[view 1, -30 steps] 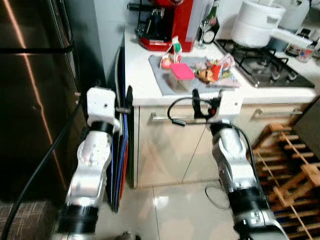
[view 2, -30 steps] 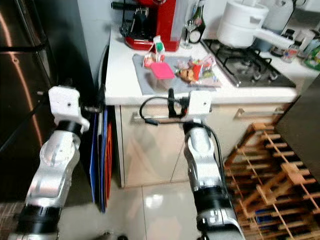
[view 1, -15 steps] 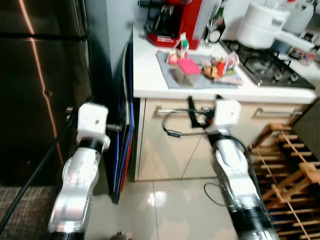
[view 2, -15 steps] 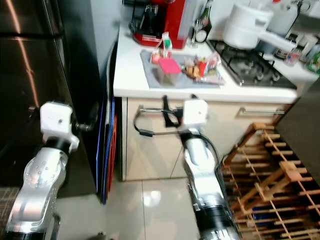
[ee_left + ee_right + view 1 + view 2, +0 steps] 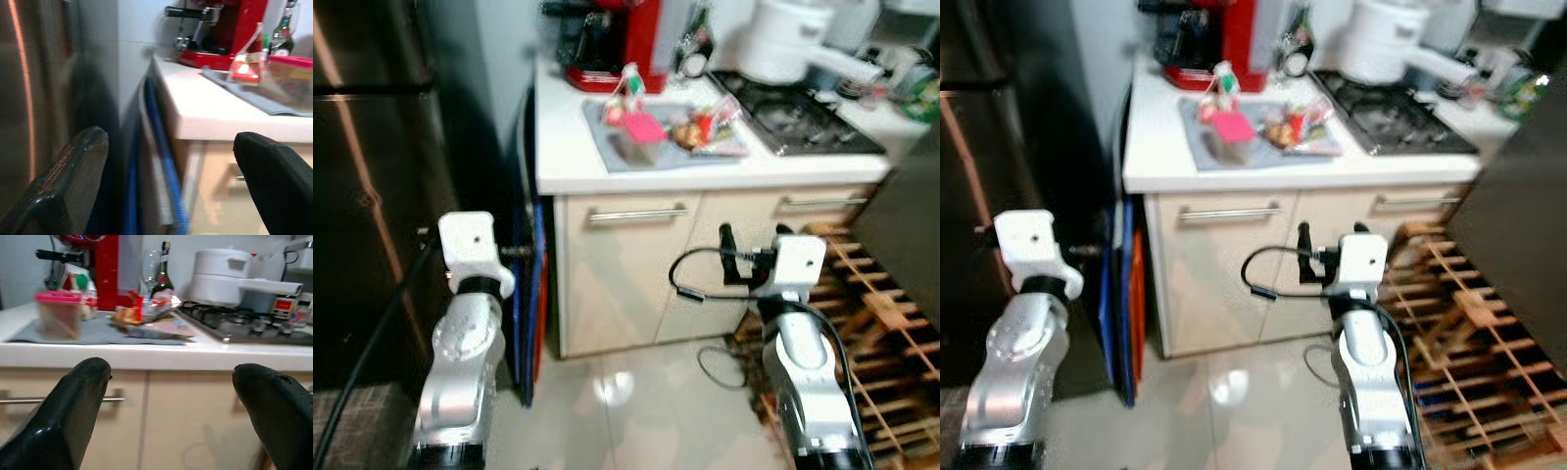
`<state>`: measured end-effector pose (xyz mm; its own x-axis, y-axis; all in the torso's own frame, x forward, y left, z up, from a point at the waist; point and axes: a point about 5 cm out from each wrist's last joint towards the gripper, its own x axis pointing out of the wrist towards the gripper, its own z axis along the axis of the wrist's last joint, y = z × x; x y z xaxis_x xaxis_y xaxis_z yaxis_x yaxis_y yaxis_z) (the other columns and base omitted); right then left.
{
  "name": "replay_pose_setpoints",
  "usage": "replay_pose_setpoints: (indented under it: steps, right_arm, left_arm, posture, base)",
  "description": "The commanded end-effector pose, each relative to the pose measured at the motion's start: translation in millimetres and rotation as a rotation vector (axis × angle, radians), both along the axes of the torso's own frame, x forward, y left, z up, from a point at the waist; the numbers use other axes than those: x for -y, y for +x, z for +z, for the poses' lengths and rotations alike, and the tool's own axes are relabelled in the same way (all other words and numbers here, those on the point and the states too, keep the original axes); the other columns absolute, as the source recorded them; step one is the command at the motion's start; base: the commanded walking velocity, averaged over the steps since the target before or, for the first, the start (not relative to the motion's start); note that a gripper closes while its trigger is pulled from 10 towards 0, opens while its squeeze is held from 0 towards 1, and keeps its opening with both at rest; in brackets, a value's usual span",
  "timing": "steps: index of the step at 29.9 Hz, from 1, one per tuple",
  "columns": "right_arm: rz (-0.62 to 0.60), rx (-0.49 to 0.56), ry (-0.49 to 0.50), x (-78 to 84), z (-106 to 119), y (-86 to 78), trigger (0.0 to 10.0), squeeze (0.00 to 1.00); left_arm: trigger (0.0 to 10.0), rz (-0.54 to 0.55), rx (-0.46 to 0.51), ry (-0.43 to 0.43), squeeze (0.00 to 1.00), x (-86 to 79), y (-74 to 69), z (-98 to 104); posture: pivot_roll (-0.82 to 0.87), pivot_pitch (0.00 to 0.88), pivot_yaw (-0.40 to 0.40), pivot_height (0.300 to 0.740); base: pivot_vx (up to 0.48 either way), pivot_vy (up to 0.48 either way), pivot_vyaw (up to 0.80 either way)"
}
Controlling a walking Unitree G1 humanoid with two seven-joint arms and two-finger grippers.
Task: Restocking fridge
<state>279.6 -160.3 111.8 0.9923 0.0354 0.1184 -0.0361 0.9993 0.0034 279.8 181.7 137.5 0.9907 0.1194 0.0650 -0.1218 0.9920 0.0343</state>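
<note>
Food items lie on a grey mat (image 5: pixel 656 159) on the white counter: a pink-lidded tub (image 5: pixel 642 127), a small carton with a green cap (image 5: pixel 628 82) and colourful snack packets (image 5: pixel 710 127). The dark steel fridge (image 5: pixel 362 196) stands at the left, its door closed. My left gripper (image 5: pixel 168 142) is open and empty, held low beside the fridge's edge and facing the counter's corner. My right gripper (image 5: pixel 171 369) is also open and empty, below counter height in front of the cabinet, facing the items from some distance.
A red coffee machine (image 5: pixel 607 39), a wine glass and a bottle stand behind the mat. A white pot (image 5: pixel 783 39) sits on the hob (image 5: pixel 808 113). Blue and red flat boards (image 5: pixel 527 294) fill the gap by the fridge. A wooden rack (image 5: pixel 891 323) is at right.
The whole picture has shifted and blurred, so the camera moved. The counter now lies farther from both grippers, which sit lower against the cabinet. Both stay open and empty.
</note>
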Motion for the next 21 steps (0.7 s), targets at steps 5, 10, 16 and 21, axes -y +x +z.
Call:
replay_pose_setpoints:
  steps: [5, 10, 16, 21]
  right_arm:
    - [0.028, -0.018, 0.016, -3.2, 0.4, 5.9, 10.0, 0.00]
    - [0.064, -0.022, 0.015, -10.0, -1.4, 5.4, 10.0, 0.00]
    - [0.088, -0.018, 0.006, -13.2, -1.1, 5.3, 10.0, 0.00]
    - [0.101, 0.000, -0.007, -15.5, 2.0, 5.6, 10.0, 0.00]
  left_arm:
    - [10.0, -0.014, -0.006, -0.016, 0.00, 12.3, 9.7, 2.4]
    - [10.0, -0.045, 0.037, 0.023, 0.00, 18.3, 9.7, 9.6]
    - [10.0, -0.036, 0.090, 0.031, 0.00, 17.3, 10.1, 20.0]
    - [10.0, -0.013, 0.171, 0.065, 0.00, 15.6, 8.8, 35.1]
  posture:
    - [0.00, 0.000, -0.067, 0.740]
    - [0.00, 0.000, -0.066, 0.740]
    - [0.00, 0.000, -0.072, 0.740]
    - [0.01, 0.000, -0.076, 0.740]
  base:
    - [0.312, -0.361, 0.00]
    - [0.313, -0.359, 0.00]
    - [0.320, -0.353, 0.00]
    - [0.328, -0.347, 0.00]
